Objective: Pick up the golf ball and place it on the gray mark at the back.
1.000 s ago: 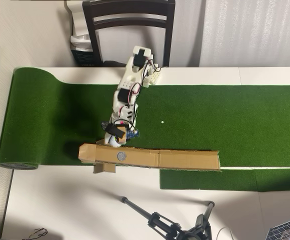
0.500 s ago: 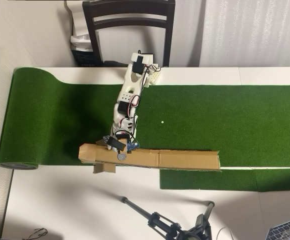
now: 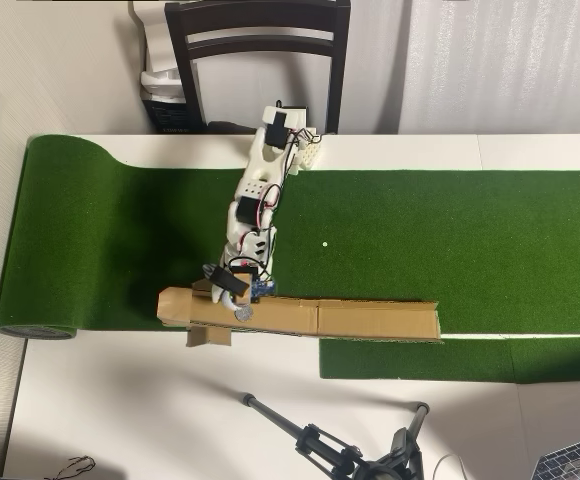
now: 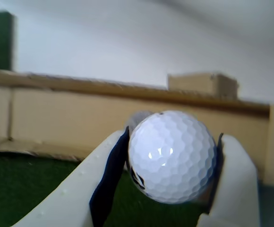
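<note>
The white dimpled golf ball (image 4: 171, 156), a dark printed mark low on its left, sits raised just before the gray mark (image 4: 138, 119), a speckled circle on brown cardboard, mostly hidden behind it.

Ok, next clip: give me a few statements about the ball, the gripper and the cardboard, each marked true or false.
1. The gripper holds the golf ball between its fingers. True.
2. The ball lies loose on the green turf. False: it is clamped in the gripper, off the turf.
3. In the overhead view the gripper is at the left part of the cardboard strip. True.
4. The gray mark is fully uncovered in the overhead view. False: the gripper partly covers it.
</note>
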Available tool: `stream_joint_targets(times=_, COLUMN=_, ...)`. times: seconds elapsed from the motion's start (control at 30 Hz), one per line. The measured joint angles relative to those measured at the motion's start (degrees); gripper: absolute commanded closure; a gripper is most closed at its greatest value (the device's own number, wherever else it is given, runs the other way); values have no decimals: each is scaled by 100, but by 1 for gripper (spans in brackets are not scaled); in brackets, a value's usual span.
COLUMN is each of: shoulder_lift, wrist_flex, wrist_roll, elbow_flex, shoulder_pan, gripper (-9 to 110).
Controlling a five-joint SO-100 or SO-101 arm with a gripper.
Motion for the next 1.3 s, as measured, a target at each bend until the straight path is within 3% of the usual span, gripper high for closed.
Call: stream_joint_targets(times=1.3, shoulder_lift=-659, wrist_flex=0, wrist_roll=0, elbow_flex=-123, shoulder_pan=-290, gripper=86)
